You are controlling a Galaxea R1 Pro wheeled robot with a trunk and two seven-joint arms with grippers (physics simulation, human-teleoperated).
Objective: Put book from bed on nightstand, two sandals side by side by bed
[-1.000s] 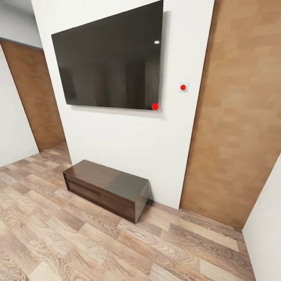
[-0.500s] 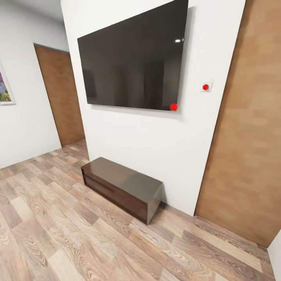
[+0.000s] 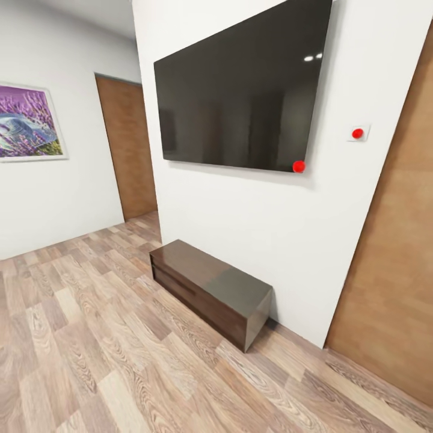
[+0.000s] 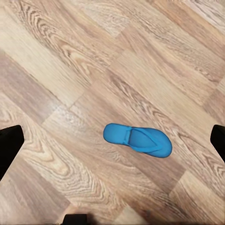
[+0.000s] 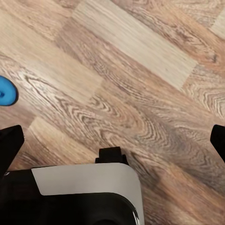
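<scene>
Sandal (image 4: pixel 137 140) lies flat on the wood-plank floor (image 4: pixel 56 61) under the left gripper (image 4: pixel 112 140), strap side up, alone, nothing touching it. Long axis runs across the left wrist view w/ a slight tilt; rounded end toward the dark finger tip at one edge, broader end toward the other; which is toe vs heel I can't say for sure. Left gripper spread wide, only the finger tips show at the frame edges, nothing between them. Right gripper (image 5: pixel 112 140) likewise spread and empty, above bare floor and the robot's white-and-black base (image 5: pixel 84 192); a blue sliver (image 5: pixel 6 91) at the edge of that view is prob. a sandal, too little shows to tell which. Risks, as I judge: base is close to the blue sliver, so rolling on could nudge or run over it; a flat, thin sandal gives little to pinch, fingers may scrape the floor. Farther off, head view: low dark cabinet (image 3: pixel 210 290) against a white wall under a wall TV (image 3: pixel 240 96), framed picture (image 3: pixel 27 123) beyond. Bed and book unplaced from here.
</scene>
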